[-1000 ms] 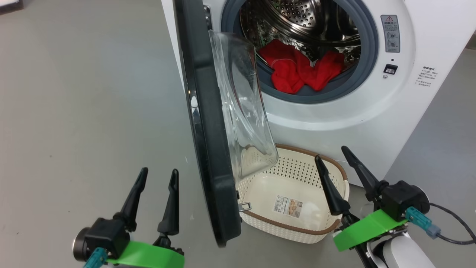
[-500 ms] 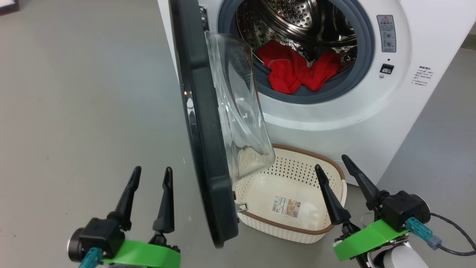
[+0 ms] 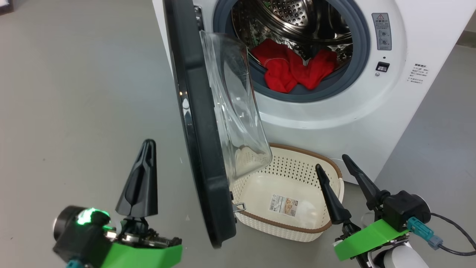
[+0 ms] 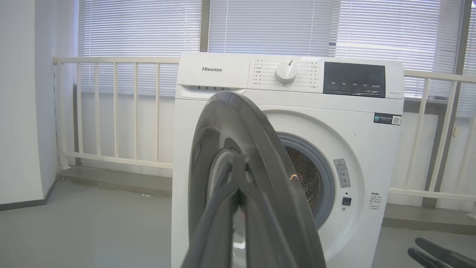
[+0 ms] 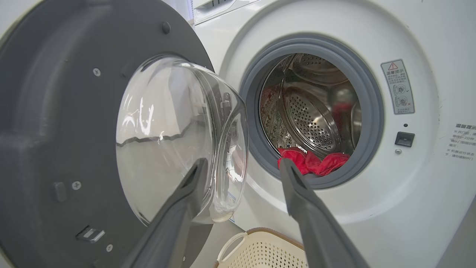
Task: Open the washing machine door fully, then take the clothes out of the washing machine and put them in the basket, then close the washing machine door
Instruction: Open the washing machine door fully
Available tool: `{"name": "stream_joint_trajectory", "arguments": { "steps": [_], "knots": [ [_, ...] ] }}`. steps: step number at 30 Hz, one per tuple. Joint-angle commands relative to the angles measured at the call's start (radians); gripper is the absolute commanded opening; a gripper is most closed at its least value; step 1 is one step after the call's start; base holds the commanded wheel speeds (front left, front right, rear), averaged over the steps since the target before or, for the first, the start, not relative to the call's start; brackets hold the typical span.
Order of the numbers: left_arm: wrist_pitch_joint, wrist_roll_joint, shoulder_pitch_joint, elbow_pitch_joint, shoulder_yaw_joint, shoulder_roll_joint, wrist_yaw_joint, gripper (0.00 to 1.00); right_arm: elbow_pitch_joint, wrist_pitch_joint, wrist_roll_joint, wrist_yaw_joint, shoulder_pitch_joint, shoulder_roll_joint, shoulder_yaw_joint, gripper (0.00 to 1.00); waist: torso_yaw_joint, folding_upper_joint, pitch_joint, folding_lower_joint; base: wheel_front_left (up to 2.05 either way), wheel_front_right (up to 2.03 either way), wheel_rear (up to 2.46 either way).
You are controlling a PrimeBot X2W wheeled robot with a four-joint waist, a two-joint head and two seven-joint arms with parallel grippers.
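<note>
My left gripper (image 3: pixel 147 149) sat clenched, empty, beside the half-open washing machine door (image 3: pixel 200 149); right gripper (image 3: pixel 331 163) spread. Next, I judged, push the door fully wide.

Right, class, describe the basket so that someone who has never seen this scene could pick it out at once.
Find the big white washing machine with its round door swung open. On the floor in front of it, beside the door's lower edge, sits the basket. It is the only cream, perforated plastic tub, brown-rimmed, with a label sticker inside.
</note>
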Motion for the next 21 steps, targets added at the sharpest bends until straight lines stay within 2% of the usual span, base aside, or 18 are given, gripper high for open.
{"name": "stream_joint_trajectory", "arguments": {
  "steps": [1,8,15,21],
  "knots": [
    [-0.008,0.004,-0.032,-0.068,0.033,0.005,-0.014,0.0,-0.023,-0.006,0.018,0.006,-0.014,0.004,0.019,1.0,-0.001,0.0,0.002,0.0,0.0,0.0,0.0],
    [-0.008,-0.025,-0.032,-0.145,-0.057,0.001,-0.066,0.0,-0.017,-0.006,0.021,0.006,-0.019,0.004,0.018,1.0,-0.003,0.0,0.007,0.0,0.0,0.0,0.0],
    [0.017,-0.039,-0.043,-0.082,-0.183,-0.001,-0.088,0.0,-0.009,-0.006,0.025,0.006,-0.024,0.004,0.021,1.0,-0.012,0.0,0.005,0.0,0.0,0.0,0.0],
    [0.064,-0.056,-0.048,-0.016,-0.234,-0.001,-0.087,0.0,-0.007,-0.006,0.029,0.006,-0.024,0.004,0.023,1.0,-0.023,0.0,0.007,0.0,0.0,0.0,0.0]
  ]
}}
